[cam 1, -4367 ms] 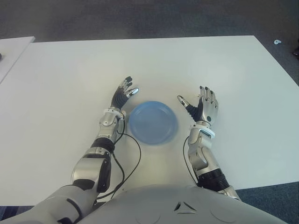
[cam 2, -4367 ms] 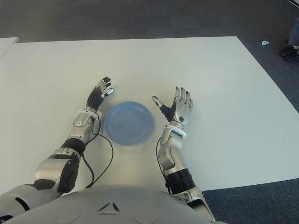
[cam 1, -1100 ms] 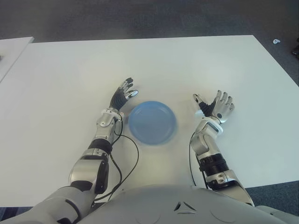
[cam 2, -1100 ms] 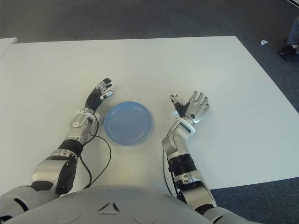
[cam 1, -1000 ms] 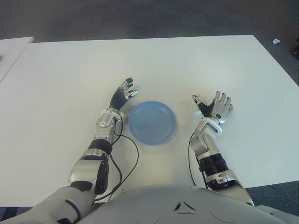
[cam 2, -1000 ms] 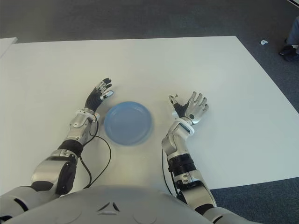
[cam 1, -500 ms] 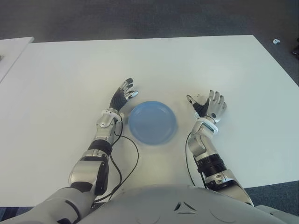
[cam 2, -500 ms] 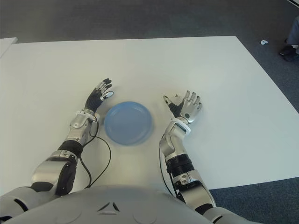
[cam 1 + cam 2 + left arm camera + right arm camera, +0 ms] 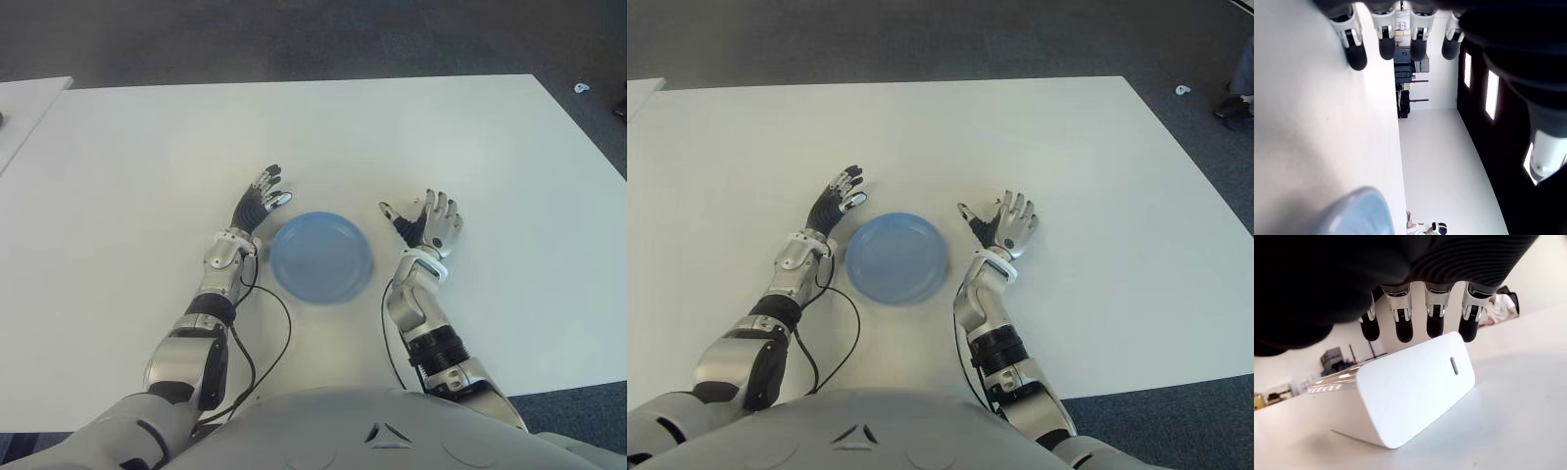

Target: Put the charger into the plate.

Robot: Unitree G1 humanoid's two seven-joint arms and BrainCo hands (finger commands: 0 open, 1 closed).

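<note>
A round blue plate [image 9: 320,257] lies on the white table [image 9: 147,147] between my two hands. The charger [image 9: 1410,387], a white rounded block with a small slot in one face, sits on the table just in front of my right palm in the right wrist view. My right hand [image 9: 423,220] stands a little right of the plate, open, with its fingers [image 9: 1403,323] stretched out beyond the charger and not closed on it. In the eye views the white charger is hard to make out against the table. My left hand [image 9: 260,199] shows open beside the plate's left rim, holding nothing.
A second white table [image 9: 24,98] shows at the far left edge. Dark carpet surrounds the table, with a small pale object [image 9: 582,88] on it at the far right. A black cable [image 9: 257,343] loops beside my left forearm.
My right hand has shifted left, back toward the plate, over the last second. The left hand and the plate have stayed where they were.
</note>
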